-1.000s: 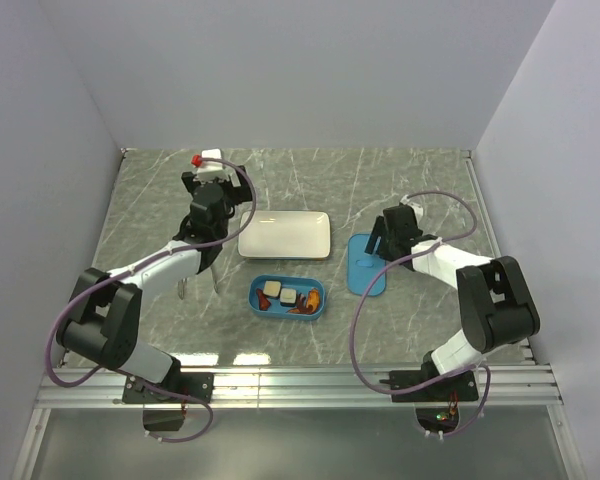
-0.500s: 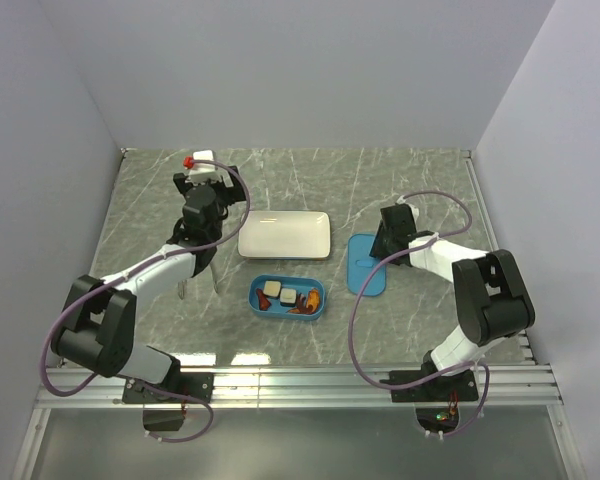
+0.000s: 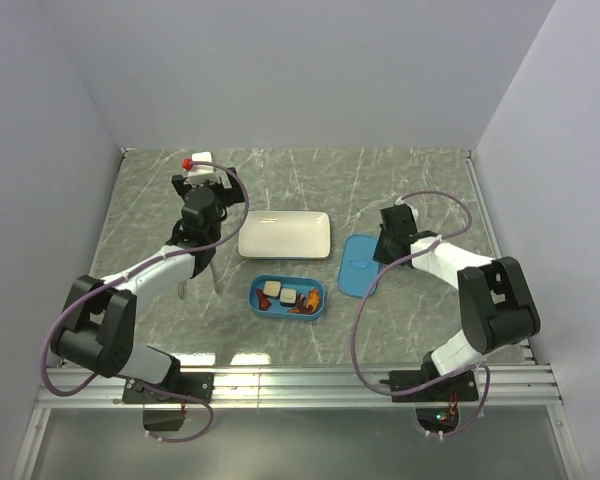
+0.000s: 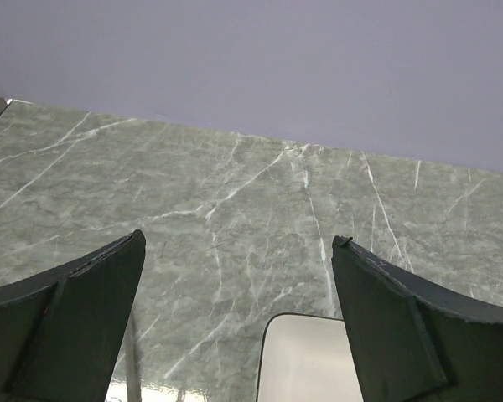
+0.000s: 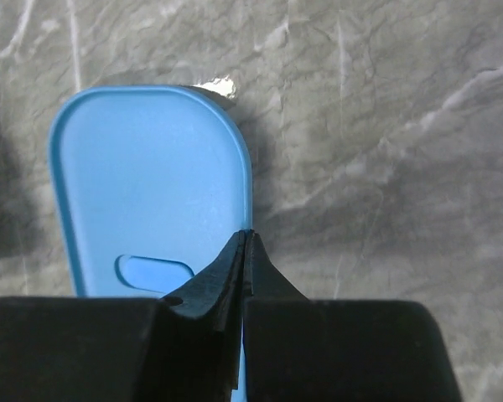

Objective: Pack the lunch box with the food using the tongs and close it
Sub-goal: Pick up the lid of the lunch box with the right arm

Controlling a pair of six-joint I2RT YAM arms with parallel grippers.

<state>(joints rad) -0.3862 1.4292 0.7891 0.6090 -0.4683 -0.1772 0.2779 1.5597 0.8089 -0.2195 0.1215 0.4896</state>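
The right gripper [image 5: 246, 234] has its fingers pressed together on the right-hand rim of the blue lid [image 5: 151, 193], and a thin sliver of blue shows between them, so I judge the rim pinched rather than merely touched. The lid lies at about 3 o'clock from the lunch box [image 3: 322, 292], just beside it but apart, turned roughly crosswise to it. The food [image 3: 288, 296] sits inside the open box, so closing looks like the step in hand. The lid is probably light, stiff and smooth. Held by one thin edge it may droop or pivot and could slip out. The oval tab [image 5: 155, 270] near its middle would give a more balanced hold, if the fingers can catch it. The white plate [image 3: 285, 235] lies at 12 o'clock from the box, near it, and the lid has to pass below its near right corner. The grey marbled table [image 3: 420, 190] is bare at 3 and 12 o'clock from the lid, giving room to lift and swing. The left gripper [image 4: 239, 243] is spread wide with nothing between its fingers, raised and facing the back wall. The tongs [image 3: 216, 278] lie at 9 o'clock from the box, partly under that arm and well away from the lid's path.
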